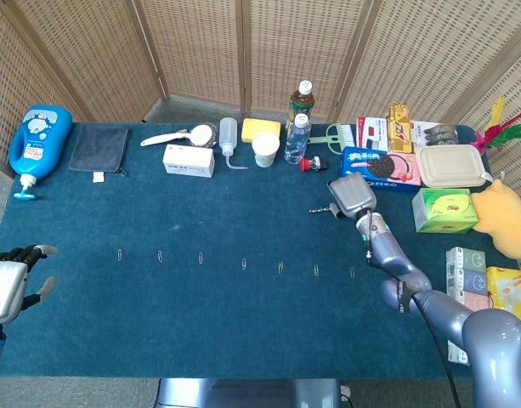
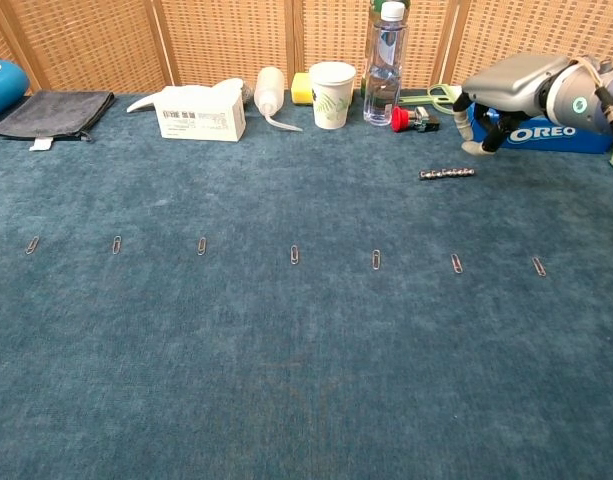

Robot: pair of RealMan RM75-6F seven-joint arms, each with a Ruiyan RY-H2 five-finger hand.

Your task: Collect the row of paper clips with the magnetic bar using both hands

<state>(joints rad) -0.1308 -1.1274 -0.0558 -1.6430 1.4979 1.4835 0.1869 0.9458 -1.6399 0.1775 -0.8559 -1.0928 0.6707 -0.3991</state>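
**Q:** Collecting, has it begun?

**A:** No. Every paper clip lies in its row across the blue table. The magnetic bar rests on the cloth behind the row's right end, untouched.

**Q:** And the hands?

**A:** The right hand hovers just behind the bar, fingers curved downward and apart, holding nothing. The left hand sits at the table's near left edge, fingers spread, empty. Grasping the bar and sweeping all clips remain.
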